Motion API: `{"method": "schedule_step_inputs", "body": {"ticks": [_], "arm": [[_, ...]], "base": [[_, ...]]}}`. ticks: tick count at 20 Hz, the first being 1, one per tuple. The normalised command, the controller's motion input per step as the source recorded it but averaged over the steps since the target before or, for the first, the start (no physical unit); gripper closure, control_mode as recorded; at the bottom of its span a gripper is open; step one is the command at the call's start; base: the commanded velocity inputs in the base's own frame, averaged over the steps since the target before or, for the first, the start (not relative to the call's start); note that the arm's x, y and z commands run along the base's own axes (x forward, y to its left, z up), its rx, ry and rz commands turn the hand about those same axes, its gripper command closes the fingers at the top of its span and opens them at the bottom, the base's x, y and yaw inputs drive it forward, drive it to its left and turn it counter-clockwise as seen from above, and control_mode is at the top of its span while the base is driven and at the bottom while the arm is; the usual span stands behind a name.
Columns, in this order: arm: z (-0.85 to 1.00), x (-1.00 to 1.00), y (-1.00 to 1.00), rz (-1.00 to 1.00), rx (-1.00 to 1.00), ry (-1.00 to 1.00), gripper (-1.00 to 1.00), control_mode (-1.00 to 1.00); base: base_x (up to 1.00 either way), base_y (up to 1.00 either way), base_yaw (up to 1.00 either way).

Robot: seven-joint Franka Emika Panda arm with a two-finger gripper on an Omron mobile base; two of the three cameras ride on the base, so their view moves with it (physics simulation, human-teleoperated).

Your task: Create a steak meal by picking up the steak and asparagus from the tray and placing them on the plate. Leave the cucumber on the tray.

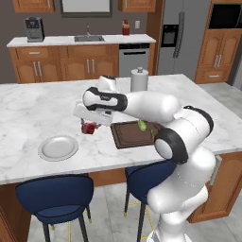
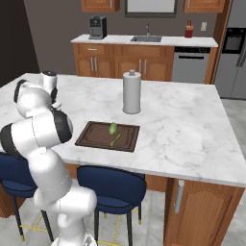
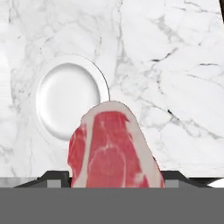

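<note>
steak [image 3: 114, 148], a dark-red marbled chunk, is pinched in the gripper [image 1: 90, 124] above the marble counter, short of the round grey-white plate [image 1: 58, 147]; soft, slippery, best held mid-body.

You see the gripper [image 1: 88, 126] clamped on the steak [image 1: 88, 127] above the counter, between the plate [image 1: 58, 147] and the tray [image 1: 134, 133]; cucumber [image 1: 141, 125] and asparagus [image 1: 151, 132] lie on the tray.

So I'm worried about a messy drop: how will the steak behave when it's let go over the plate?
The steak stands upright in the gripper without sagging, so it probably acts stiff. Being a flat slab, it should land flat and hardly roll. The plate looks shallow, so it might slide.
</note>
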Motion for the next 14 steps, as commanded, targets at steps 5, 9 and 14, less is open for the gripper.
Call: {"method": "schedule_step_inputs", "body": {"ticks": [5,9,14], "arm": [[-0.27,0.21,0.90,0.00,-0.02,0.05,1.00,-1.00],[-0.35,0.28,0.73,0.00,0.00,0.00,1.00,-1.00],[-0.28,0.33,0.63,0.00,-0.02,0.00,1.00,-1.00]], "base": [[0.00,0.00,0.00],[0.00,0.00,0.00],[0.00,0.00,0.00]]}}
